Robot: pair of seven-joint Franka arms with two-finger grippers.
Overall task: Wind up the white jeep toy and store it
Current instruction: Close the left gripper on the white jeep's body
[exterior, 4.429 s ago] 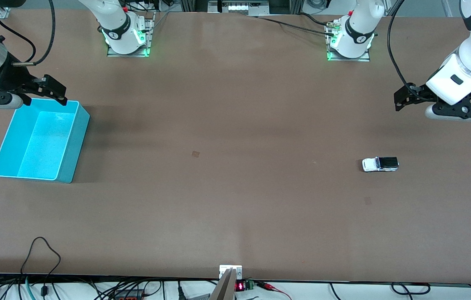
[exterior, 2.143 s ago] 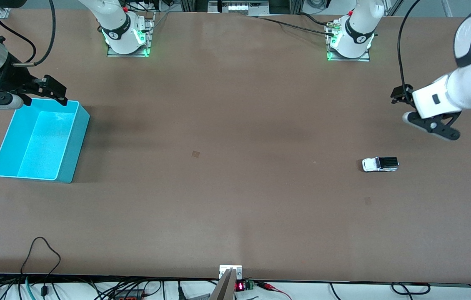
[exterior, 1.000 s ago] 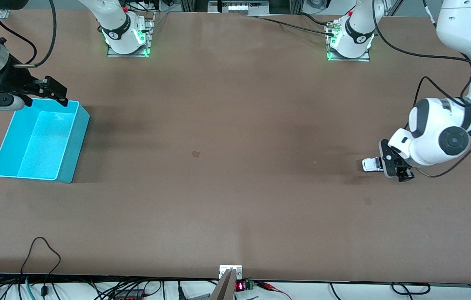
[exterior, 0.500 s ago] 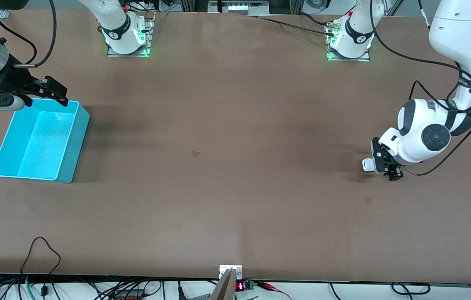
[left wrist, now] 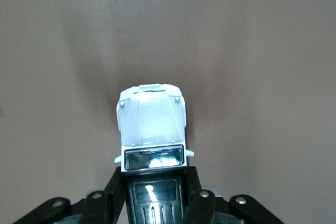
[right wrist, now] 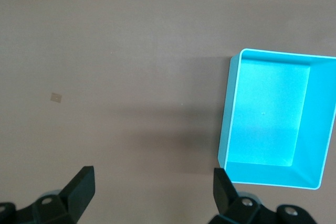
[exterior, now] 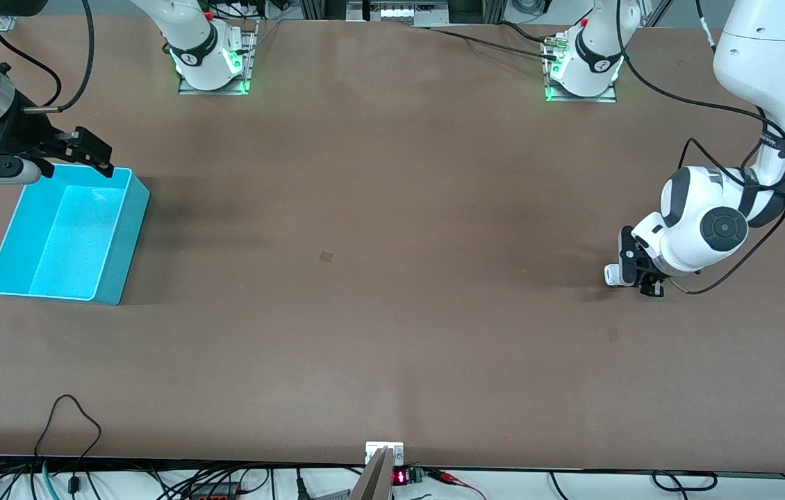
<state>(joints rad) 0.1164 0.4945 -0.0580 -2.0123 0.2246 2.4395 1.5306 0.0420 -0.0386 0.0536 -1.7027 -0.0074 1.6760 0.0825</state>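
Pinching the white jeep toy [left wrist: 153,129] on the worktop [exterior: 392,278] at about three o'clock, the left tool [exterior: 637,269] is gripping its rear; the right tool [right wrist: 152,187] is waiting spread over the cyan bin's [exterior: 59,236] edge.

The jeep [left wrist: 152,121] was white with a black ribbed roof and dark windscreen. The bin [exterior: 118,239] was cyan. The worktop [exterior: 392,312] was plain brown. Both end effectors were black on white arms.
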